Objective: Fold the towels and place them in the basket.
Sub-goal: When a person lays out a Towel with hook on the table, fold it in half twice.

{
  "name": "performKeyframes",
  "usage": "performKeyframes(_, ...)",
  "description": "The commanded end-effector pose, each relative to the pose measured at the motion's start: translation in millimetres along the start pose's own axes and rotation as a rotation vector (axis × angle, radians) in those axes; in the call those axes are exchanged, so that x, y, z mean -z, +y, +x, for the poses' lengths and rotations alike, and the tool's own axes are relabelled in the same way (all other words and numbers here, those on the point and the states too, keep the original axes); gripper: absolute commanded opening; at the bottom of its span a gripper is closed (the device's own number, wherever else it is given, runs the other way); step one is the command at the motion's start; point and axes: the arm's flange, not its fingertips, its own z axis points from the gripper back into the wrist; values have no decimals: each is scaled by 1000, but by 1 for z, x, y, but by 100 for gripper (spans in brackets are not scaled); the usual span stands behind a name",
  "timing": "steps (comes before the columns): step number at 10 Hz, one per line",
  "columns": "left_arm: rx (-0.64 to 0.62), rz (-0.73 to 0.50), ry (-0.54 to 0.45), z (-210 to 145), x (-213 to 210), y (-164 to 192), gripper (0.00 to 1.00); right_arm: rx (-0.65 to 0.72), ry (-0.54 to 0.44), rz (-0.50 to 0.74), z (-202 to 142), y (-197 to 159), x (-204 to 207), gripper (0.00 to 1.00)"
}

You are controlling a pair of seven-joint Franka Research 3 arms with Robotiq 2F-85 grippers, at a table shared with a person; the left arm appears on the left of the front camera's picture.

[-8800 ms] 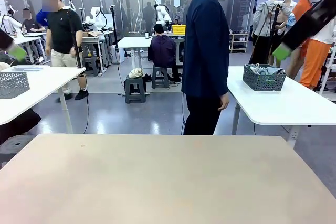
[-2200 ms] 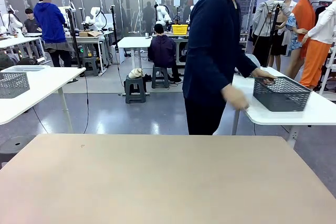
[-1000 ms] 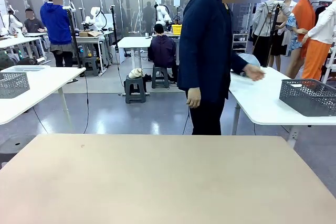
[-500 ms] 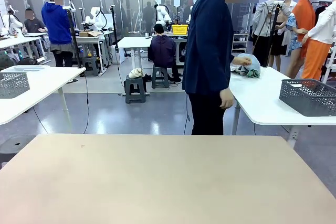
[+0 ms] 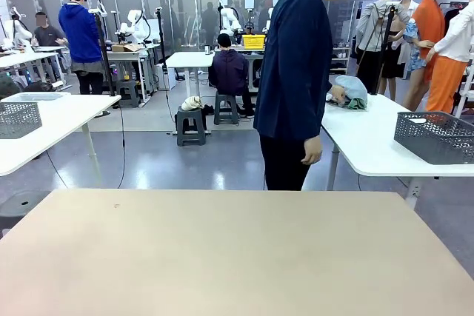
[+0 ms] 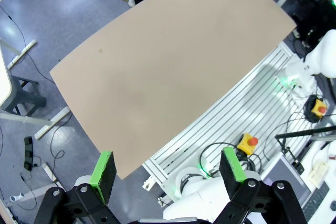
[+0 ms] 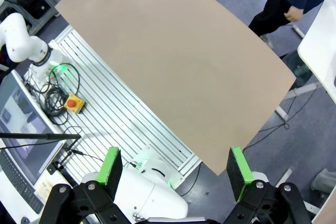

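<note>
The left end effector point(image 6: 167, 170) and right end effector point(image 7: 175, 167) are held spread above the smooth, open, round-cornered beige tabletop point(image 5: 222, 257).

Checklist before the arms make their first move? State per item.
1. Left pincer open, nothing between the jaws: ok.
2. Right pincer open, nothing between the jaws: ok.
3. Towel bundle on the tan table: not ok. It lies on the white side table, with the person's hand at it.
4. Towels spread flat for folding: not ok, they are bunched. How many there are: cannot tell.
5. Basket on the tan table: not ok, it stands on the white side table.
6. Person away from the tan table's surface: ok, standing beyond its far edge.
</note>
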Motion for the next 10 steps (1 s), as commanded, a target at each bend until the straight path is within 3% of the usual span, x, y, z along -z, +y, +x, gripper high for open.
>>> performKeyframes(1, 10, -4, -7, 1, 0, -1, 100, -20, -15, 8, -4, 5, -3, 100)
performKeyframes(10, 10, -4, -7, 1, 0, -1, 100, -20, -15, 8, -4, 5, -3, 100)
